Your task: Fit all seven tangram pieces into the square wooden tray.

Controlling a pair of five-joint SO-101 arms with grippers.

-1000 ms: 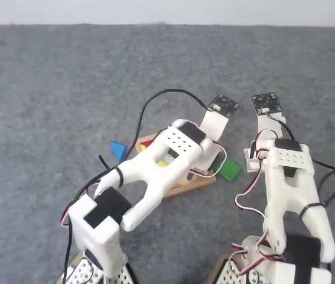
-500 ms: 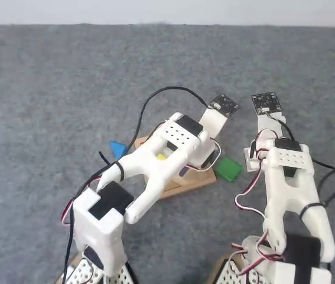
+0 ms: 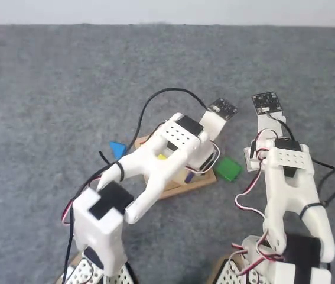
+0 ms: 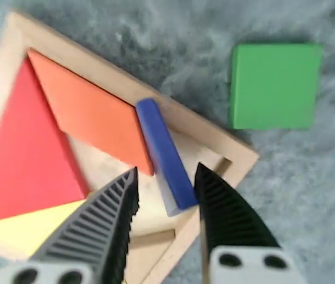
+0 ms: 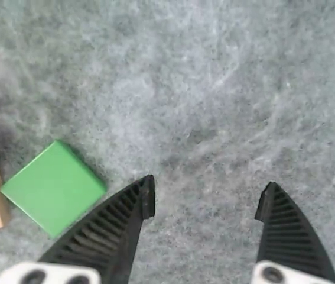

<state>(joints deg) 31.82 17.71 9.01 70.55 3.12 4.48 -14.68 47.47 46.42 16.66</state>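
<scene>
The square wooden tray (image 4: 214,133) (image 3: 182,184) holds a red triangle (image 4: 19,148), an orange parallelogram (image 4: 90,115) and a yellow piece (image 4: 25,228). A blue piece (image 4: 164,157) stands on its edge, leaning against the orange parallelogram. My left gripper (image 4: 166,192) is open over the tray's corner, its fingers on either side of the blue piece's near end. A green square (image 4: 273,86) (image 3: 228,168) (image 5: 52,186) lies on the carpet just outside the tray. My right gripper (image 5: 205,201) hangs open over bare carpet beside the green square. A small blue triangle (image 3: 118,149) lies left of the tray.
Grey carpet covers the whole table, with wide free room at the back and left. The left arm's white body (image 3: 155,165) hides much of the tray from above. The right arm (image 3: 285,171) stands upright to the right of the green square.
The left arm's wrist shifted a little back and left over the tray, uncovering more of the green square. The right arm has kept still.
</scene>
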